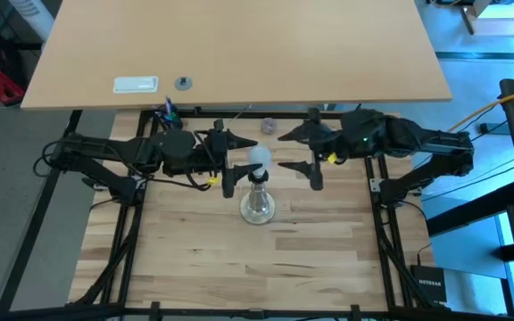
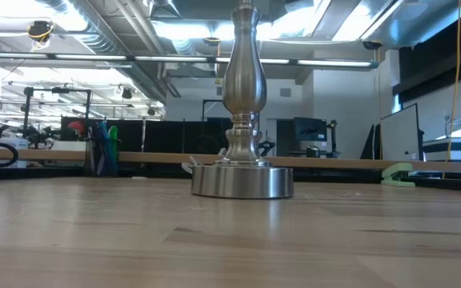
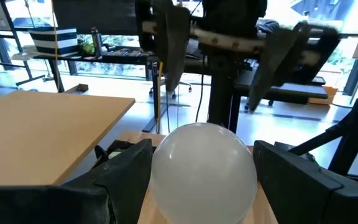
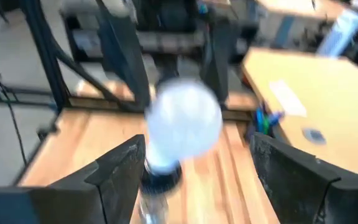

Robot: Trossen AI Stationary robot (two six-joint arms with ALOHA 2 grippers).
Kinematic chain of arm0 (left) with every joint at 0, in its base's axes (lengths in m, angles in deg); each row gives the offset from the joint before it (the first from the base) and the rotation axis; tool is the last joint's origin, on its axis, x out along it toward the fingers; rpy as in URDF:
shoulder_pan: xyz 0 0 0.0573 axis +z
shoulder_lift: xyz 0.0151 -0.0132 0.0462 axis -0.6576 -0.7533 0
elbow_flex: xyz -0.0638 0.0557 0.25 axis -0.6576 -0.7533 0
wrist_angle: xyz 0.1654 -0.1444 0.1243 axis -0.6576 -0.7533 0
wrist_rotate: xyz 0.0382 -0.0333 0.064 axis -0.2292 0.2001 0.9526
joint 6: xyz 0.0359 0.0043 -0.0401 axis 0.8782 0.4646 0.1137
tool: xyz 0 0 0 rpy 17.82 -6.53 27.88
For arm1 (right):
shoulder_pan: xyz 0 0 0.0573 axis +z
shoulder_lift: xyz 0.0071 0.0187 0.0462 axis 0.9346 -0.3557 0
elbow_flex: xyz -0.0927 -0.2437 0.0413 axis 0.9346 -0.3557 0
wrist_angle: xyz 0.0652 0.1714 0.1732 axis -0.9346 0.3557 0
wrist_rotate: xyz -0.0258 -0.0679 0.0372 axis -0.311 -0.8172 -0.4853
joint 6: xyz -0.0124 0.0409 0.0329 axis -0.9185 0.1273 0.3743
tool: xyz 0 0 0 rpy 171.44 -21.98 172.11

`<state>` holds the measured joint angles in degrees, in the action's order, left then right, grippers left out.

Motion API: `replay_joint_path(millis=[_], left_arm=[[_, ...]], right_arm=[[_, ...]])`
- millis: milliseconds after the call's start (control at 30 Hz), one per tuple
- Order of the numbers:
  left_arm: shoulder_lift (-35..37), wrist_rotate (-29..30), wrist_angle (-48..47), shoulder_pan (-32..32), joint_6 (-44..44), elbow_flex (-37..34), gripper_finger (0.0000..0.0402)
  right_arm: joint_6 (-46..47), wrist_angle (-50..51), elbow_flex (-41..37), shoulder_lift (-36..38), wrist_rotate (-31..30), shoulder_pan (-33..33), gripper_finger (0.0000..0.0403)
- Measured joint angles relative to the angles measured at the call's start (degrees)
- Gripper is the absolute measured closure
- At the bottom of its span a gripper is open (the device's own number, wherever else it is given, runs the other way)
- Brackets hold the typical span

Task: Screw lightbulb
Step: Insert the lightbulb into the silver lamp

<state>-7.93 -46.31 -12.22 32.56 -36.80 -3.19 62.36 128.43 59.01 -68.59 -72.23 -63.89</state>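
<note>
Filled the lower middle: the white lightbulb (image 3: 202,171), round and frosted, flanked by the left gripper (image 3: 202,186)'s two dark fingers (image 3: 126,171) (spread, one close at each side). Beyond, facing it, hung the right gripper (image 3: 229,68), fingers apart. Off to one side lay a pale wooden tabletop (image 3: 42,134).

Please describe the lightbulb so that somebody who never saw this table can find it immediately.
Look at the light wooden slatted tabletop between the two dark arms. Near its middle stands a silvery metal lamp stand with a round base. The small white frosted round lightbulb sits on top of that stand, between the left gripper and the right gripper; it is the only white globe there.
</note>
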Motion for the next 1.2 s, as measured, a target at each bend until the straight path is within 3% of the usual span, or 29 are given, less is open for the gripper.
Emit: replay_joint_path(millis=[200, 433, 567, 933, 1067, 1200], left_arm=[[0.0, -0.1, 0.0, -0.1, -0.1, 0.0, 0.0135], [0.0, -0.1, 0.0, -1.1, -0.1, 0.0, 0.0135], [0.0, -0.1, -0.2, -1.5, -0.1, 0.0, 0.0135], [0.1, -0.3, -1.4, -1.6, -0.4, 0.1, 0.0135], [0.1, -0.3, -1.6, -1.6, -0.5, 0.1, 0.0135], [0.1, -0.2, -1.5, -1.6, -0.5, 0.1, 0.0135]], right_arm=[[1.8, 0.1, -6.9, 0.0, -0.8, 0.0, 0.0111], [1.3, -21.9, -19.9, 0.1, 2.3, 0.0, 0.0111], [1.4, -27.5, -21.3, -0.1, 5.2, 0.0, 0.0111], [1.4, -33.2, -21.4, -2.0, 5.2, -0.1, 0.0113], [1.3, -33.4, -21.4, -2.6, 5.2, -0.1, 0.0142], [0.5, -33.2, -21.4, -2.7, 5.2, -0.1, 0.0208]])
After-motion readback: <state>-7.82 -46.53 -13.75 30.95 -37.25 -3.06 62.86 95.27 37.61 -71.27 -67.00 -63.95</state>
